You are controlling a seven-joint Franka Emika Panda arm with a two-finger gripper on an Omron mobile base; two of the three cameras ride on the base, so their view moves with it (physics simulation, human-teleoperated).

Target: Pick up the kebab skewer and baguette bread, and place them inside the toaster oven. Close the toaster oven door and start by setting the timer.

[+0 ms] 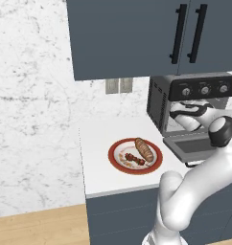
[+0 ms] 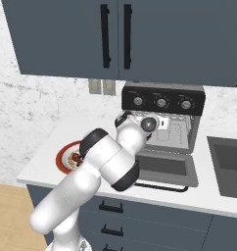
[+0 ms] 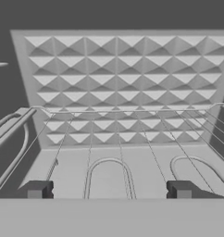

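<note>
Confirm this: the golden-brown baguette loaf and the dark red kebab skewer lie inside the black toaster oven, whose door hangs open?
Wrong place. The golden-brown baguette loaf and dark red kebab skewer lie on the red-rimmed plate, per the left base view. The black toaster oven door is indeed open.

Toaster oven door (image 2: 165, 166) down; wire rack (image 3: 132, 134) crosses the cavity.

Even, flat rendered light w/ soft faint shadows, no glare; toaster oven (image 2: 162, 130) interior looks grey, dim, slightly soft.

Matt black toaster oven (image 2: 162, 125), thin metal wire rack (image 3: 132, 125), embossed grey back wall (image 3: 123, 78).
</note>
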